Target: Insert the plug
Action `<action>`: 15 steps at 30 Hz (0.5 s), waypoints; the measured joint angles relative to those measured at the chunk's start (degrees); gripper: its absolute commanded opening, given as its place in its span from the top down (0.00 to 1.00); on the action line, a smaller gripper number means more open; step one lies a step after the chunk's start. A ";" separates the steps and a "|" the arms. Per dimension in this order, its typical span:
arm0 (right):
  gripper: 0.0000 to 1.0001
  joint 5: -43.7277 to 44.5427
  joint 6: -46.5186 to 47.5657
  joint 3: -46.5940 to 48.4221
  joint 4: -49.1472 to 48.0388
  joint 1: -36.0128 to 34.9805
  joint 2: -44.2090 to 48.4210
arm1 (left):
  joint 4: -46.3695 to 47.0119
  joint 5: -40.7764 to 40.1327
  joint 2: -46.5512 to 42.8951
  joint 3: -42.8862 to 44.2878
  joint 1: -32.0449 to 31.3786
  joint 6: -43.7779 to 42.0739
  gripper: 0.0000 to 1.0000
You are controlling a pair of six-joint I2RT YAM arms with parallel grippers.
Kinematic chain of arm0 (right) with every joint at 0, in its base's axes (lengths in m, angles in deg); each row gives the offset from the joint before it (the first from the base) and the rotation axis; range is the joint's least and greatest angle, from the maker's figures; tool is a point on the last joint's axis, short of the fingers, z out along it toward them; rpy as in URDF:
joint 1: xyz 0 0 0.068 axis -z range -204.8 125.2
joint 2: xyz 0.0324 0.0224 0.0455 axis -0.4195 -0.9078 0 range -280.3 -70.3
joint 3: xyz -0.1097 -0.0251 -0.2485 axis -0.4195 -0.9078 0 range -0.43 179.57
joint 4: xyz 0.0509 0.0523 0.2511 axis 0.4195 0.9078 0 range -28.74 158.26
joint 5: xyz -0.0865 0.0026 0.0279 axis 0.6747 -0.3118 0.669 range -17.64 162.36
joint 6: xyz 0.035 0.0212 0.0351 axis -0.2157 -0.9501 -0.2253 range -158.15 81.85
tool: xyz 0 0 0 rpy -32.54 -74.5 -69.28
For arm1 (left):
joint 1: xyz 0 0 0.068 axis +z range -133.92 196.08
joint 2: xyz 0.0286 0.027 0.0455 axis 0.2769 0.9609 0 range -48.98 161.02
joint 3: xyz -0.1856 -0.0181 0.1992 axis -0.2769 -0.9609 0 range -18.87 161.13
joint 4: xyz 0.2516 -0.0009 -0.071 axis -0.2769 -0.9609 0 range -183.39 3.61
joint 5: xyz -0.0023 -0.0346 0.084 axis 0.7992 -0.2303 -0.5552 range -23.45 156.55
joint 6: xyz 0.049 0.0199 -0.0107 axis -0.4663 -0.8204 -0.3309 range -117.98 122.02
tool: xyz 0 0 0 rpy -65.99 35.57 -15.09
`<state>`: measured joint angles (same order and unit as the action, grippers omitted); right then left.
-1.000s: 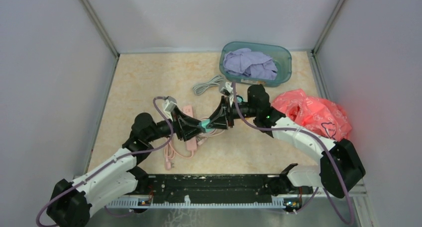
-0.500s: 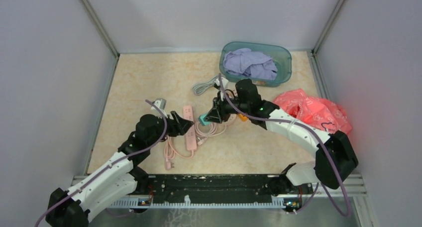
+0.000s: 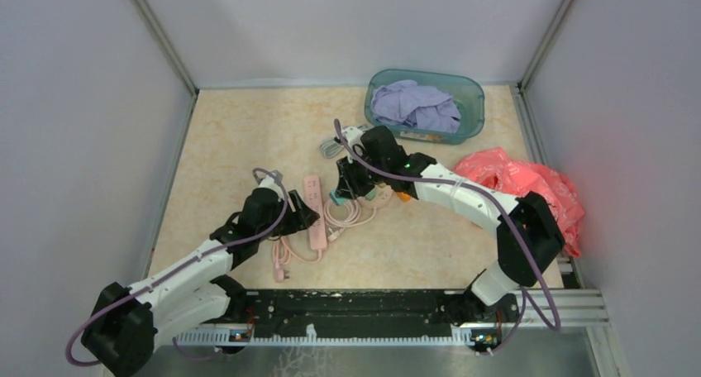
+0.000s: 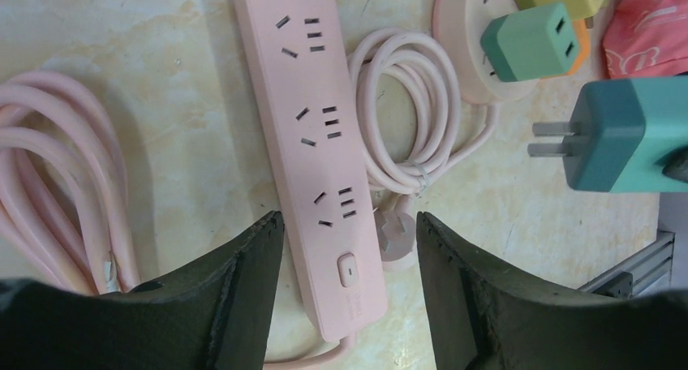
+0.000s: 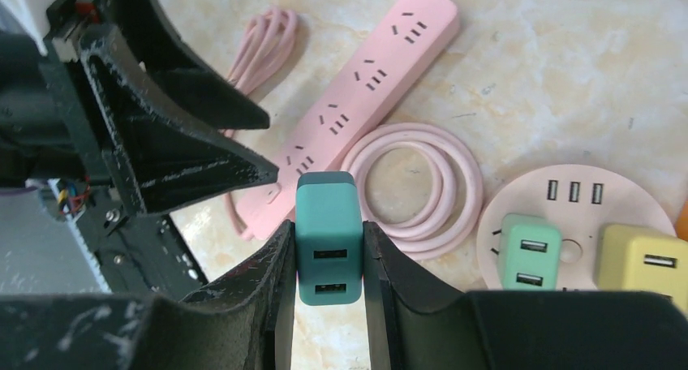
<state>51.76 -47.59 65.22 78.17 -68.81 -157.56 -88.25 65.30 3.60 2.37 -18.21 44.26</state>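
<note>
The pink power strip point(image 3: 313, 212) lies on the table, and its sockets face up in the left wrist view point(image 4: 312, 135). My left gripper point(image 3: 302, 216) is open, and its fingers point(image 4: 243, 289) straddle the strip's switch end without touching it. My right gripper point(image 3: 342, 187) is shut on the teal plug point(image 5: 327, 236). It holds the plug just right of the strip and above the table. In the left wrist view the teal plug point(image 4: 625, 135) has its two prongs pointing towards the strip.
A round pink hub point(image 5: 580, 216) holds a green plug point(image 5: 529, 252) and a yellow plug point(image 5: 645, 260). A coiled pink cable point(image 4: 406, 110) lies between strip and hub. A teal bin point(image 3: 471, 96) of purple cloth, a red bag point(image 3: 521, 187) and a grey cable point(image 3: 339, 141) lie further off.
The two grippers have come apart. My left gripper drew back left over the strip's near end. My right wrist swung left and forward, keeping the teal plug beside the strip.
</note>
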 measured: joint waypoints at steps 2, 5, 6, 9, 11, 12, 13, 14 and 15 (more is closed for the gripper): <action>1.00 2.40 -0.46 1.99 1.68 -0.42 -1.66 | -0.17 0.22 1.25 -0.07 0.00 0.44 0.38; 1.00 5.64 -1.20 5.60 4.48 -1.14 -4.24 | -0.39 1.38 3.85 -0.09 0.00 1.07 0.42; 1.00 6.47 -1.38 6.60 5.03 -1.40 -5.05 | -0.39 1.88 4.61 -0.09 0.00 1.38 0.44; 1.00 9.29 -2.43 9.29 6.80 -2.49 -7.13 | -0.31 3.54 6.84 -0.26 0.00 2.38 0.52; 1.00 11.19 -3.28 11.10 7.74 -3.39 -8.76 | -0.11 4.66 8.15 -0.63 0.00 3.34 0.58; 1.00 12.26 -3.87 12.24 8.52 -3.89 -9.79 | 0.13 5.05 8.57 -0.96 0.00 3.89 0.60; 1.00 13.05 -4.42 13.05 9.25 -4.17 -10.62 | 0.61 5.51 8.83 -1.44 0.00 4.52 0.62; 1.00 13.70 -5.07 14.08 10.34 -4.37 -11.47 | 1.46 5.92 8.92 -2.05 0.02 5.31 0.63; 1.00 14.32 -5.86 15.37 11.63 -4.59 -12.52 | 2.32 6.27 8.90 -2.54 0.07 6.05 0.63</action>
<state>66.07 -53.44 80.58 89.79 -73.40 -170.08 -85.94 71.57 12.50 -0.17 -18.14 50.31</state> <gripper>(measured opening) 0.302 0.396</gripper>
